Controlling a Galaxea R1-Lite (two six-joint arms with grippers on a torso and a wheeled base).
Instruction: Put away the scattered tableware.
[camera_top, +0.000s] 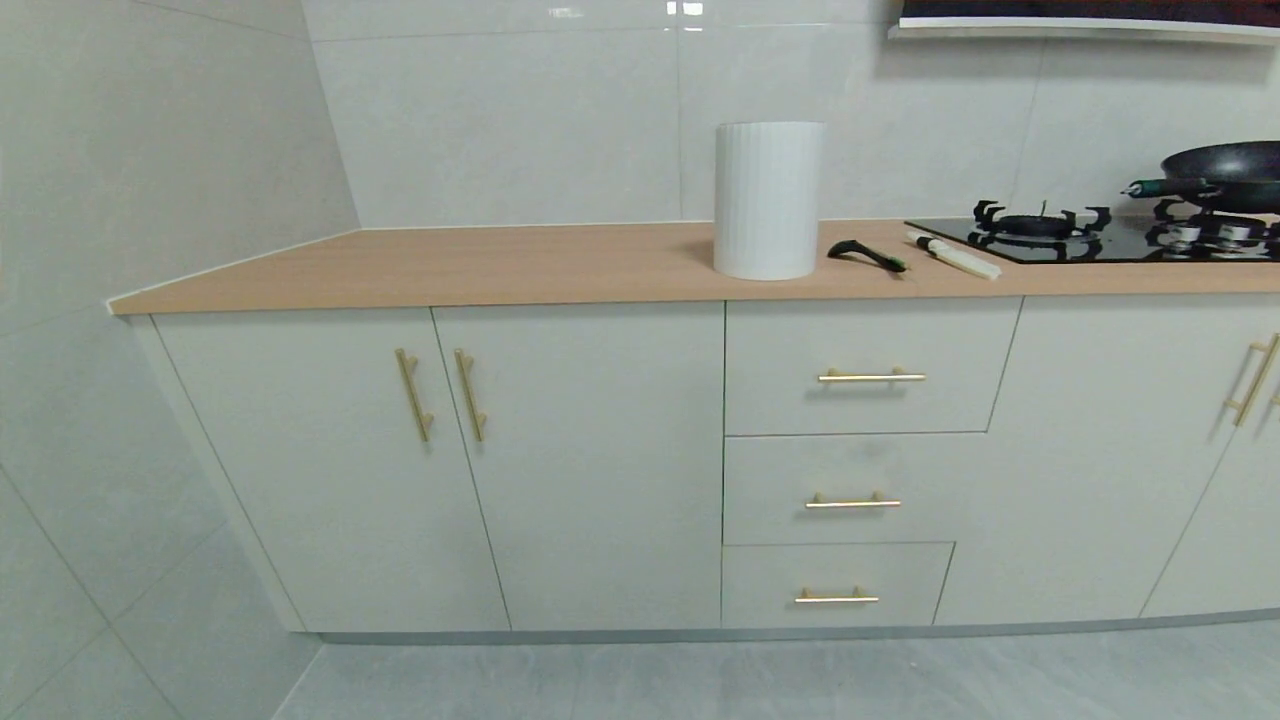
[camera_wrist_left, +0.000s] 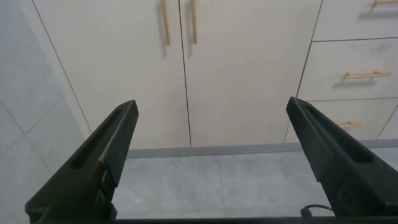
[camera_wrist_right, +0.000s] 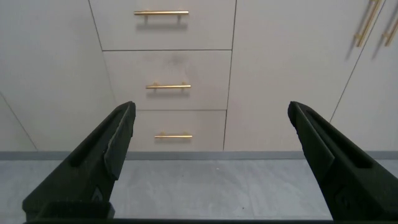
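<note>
A white ribbed cylindrical holder (camera_top: 768, 200) stands on the wooden countertop (camera_top: 480, 265). Just to its right lie a black-handled utensil with a green tip (camera_top: 866, 254) and a cream-coloured utensil (camera_top: 953, 254), beside the stove. My left gripper (camera_wrist_left: 211, 115) hangs low in front of the cabinet doors, open with nothing between its fingers. My right gripper (camera_wrist_right: 211, 118) is also low, facing the drawers, open and holding nothing.
A black gas hob (camera_top: 1100, 235) with a dark pan (camera_top: 1225, 175) occupies the counter's right end. Below are two cabinet doors with gold handles (camera_top: 440, 392) and three drawers (camera_top: 865, 375). Grey tiled floor (camera_top: 700, 680) lies in front; a tiled wall (camera_top: 150, 200) closes the left.
</note>
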